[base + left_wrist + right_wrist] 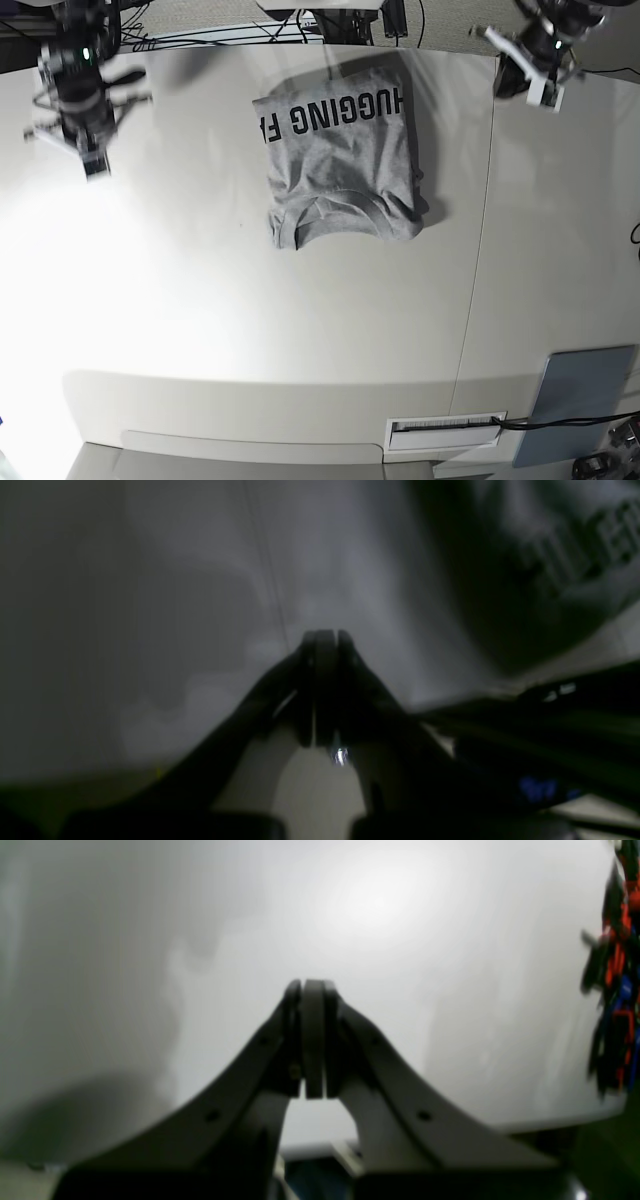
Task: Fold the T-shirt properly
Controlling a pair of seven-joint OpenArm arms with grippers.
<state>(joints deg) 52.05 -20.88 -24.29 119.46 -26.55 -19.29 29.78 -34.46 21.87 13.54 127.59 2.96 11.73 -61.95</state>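
Now you look near the end of folding: the T-shirt (343, 165) lies folded in the upper middle of the base view, lettering up, close to the table's far edge. Both pincers are pressed closed on nothing, left gripper (545, 60) upper right, right gripper (85, 110) upper left. Next, judge whether one more fold is needed; open room lies on its near side.

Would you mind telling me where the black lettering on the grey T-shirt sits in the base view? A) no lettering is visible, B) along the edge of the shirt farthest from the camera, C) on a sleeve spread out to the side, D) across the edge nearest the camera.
B: in the base view the T-shirt lies folded on the table, and its black block capitals run along the top, far edge, while the near edge is plain grey.
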